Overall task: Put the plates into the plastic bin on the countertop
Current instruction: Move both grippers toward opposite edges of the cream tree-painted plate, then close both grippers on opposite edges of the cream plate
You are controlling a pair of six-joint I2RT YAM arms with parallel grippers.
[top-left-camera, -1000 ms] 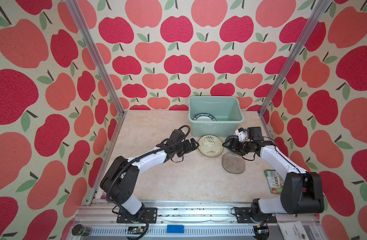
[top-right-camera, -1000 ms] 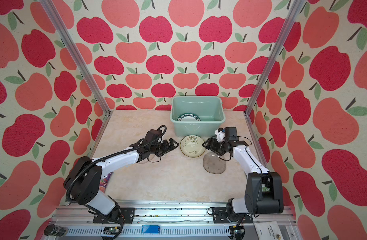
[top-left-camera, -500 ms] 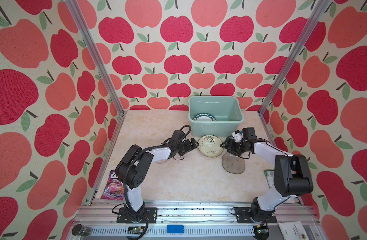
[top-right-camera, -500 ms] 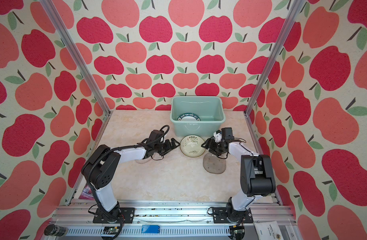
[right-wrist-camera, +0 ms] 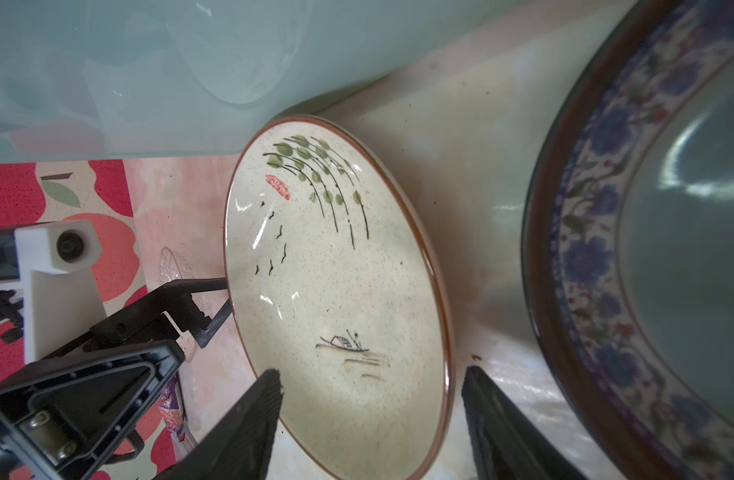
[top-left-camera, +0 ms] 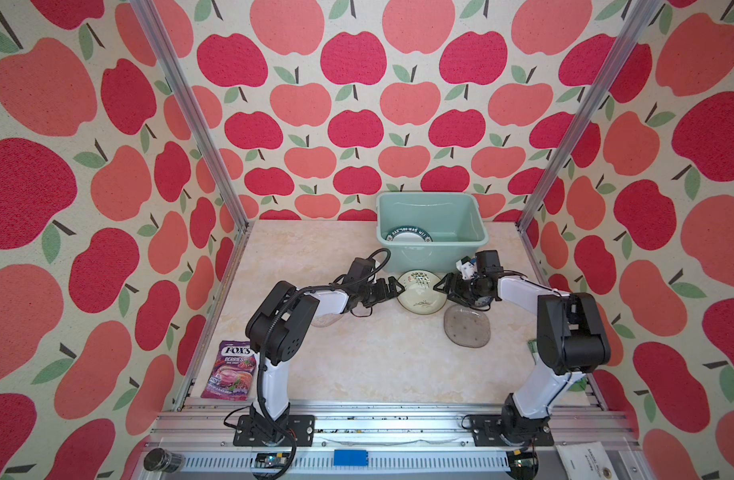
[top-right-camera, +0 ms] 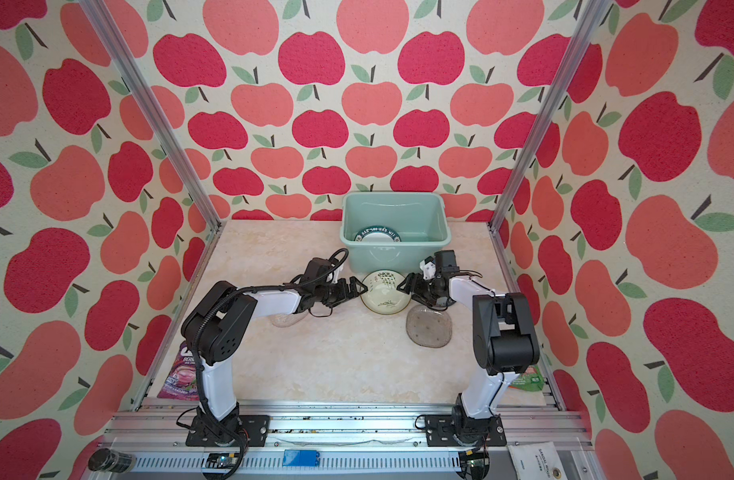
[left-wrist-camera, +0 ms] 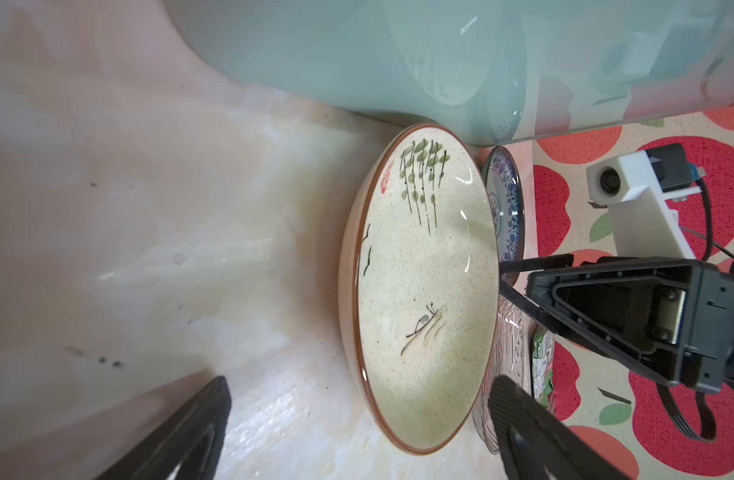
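A cream plate [top-left-camera: 421,291] [top-right-camera: 385,291] painted with a willow and a boat lies on the countertop [top-left-camera: 357,361] just in front of the plastic bin [top-left-camera: 432,259]. My left gripper [top-left-camera: 394,286] [left-wrist-camera: 357,440] stands wide open at its left edge. My right gripper [top-left-camera: 443,289] [right-wrist-camera: 369,424] is open astride its right rim, one finger over the inside, the other clear of the outside. A dark-lettered plate [top-left-camera: 409,237] lies in the bin. A blue patterned plate [right-wrist-camera: 647,249] sits under the right wrist. A clear glass plate [top-left-camera: 467,328] lies nearer the front; another glass plate [top-left-camera: 328,320] is under the left forearm.
A purple snack packet [top-left-camera: 232,370] lies at the front left corner. A green packet [top-right-camera: 527,380] is half hidden behind the right arm. The bin's front wall stands close behind both grippers. Aluminium rails and apple-patterned walls enclose the countertop.
My right gripper has slid left up to the cream plate's rim, jaws slightly narrower. The left gripper has edged right to the plate. Both arms' elbows have swung up and forward.
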